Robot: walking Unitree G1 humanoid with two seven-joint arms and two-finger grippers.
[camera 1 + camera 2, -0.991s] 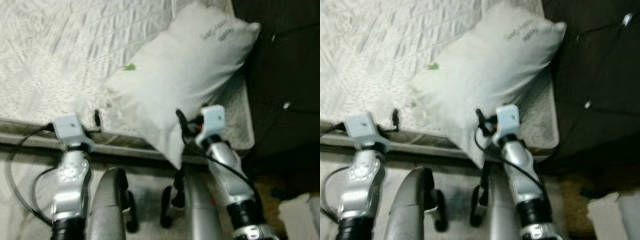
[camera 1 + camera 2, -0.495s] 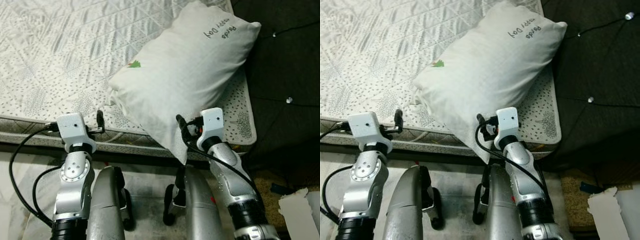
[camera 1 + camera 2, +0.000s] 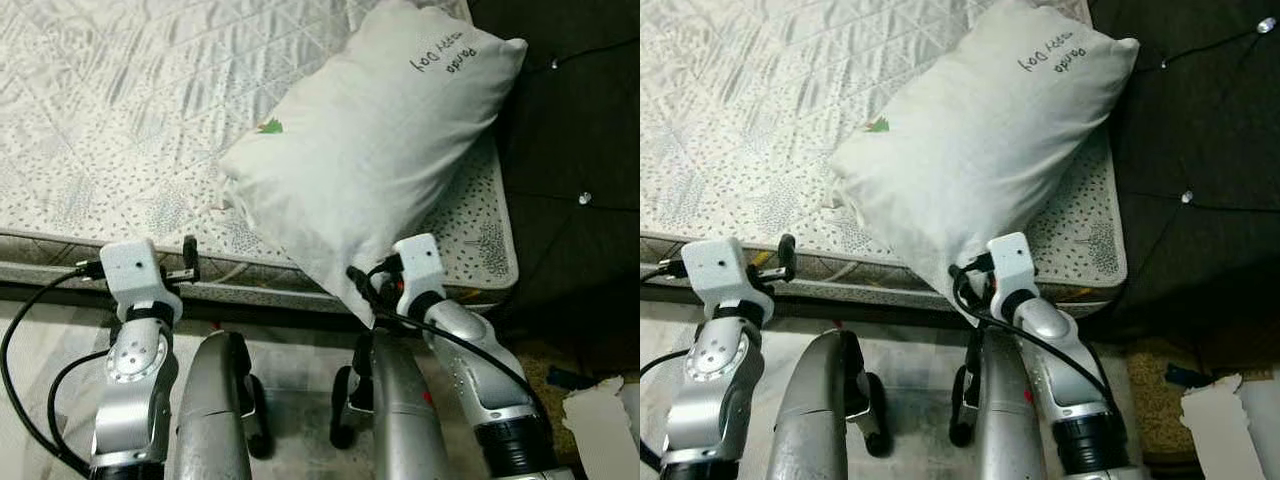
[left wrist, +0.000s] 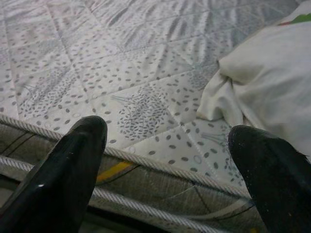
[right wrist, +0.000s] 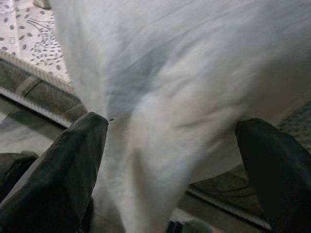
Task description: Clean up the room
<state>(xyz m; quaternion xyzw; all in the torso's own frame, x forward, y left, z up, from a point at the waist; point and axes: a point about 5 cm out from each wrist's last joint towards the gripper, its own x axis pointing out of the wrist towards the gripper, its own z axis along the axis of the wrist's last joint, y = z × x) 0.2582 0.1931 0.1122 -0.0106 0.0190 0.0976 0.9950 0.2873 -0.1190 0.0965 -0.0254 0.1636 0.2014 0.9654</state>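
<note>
The pillow (image 3: pixel 370 150) lies slantwise on the bed's (image 3: pixel 110 130) near right corner, one corner hanging over the edge. The right pincer (image 5: pixel 170 160), fingers apart, has dropped closer to that corner since a moment ago, likely readying a grasp. The left pincer (image 4: pixel 165 160), also spread, waits at the bed's edge.

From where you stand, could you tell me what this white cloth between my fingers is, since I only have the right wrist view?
Observer: It is the near corner of a white pillow, hanging over the mattress edge.
Operator: Thank you. Where does the rest of it lie?
Observer: It runs diagonally up to the mattress's right edge, beside a dark headboard.
Operator: And where is my left gripper?
Observer: The left gripper is open at the mattress edge, left of the pillow, not touching it.
</note>
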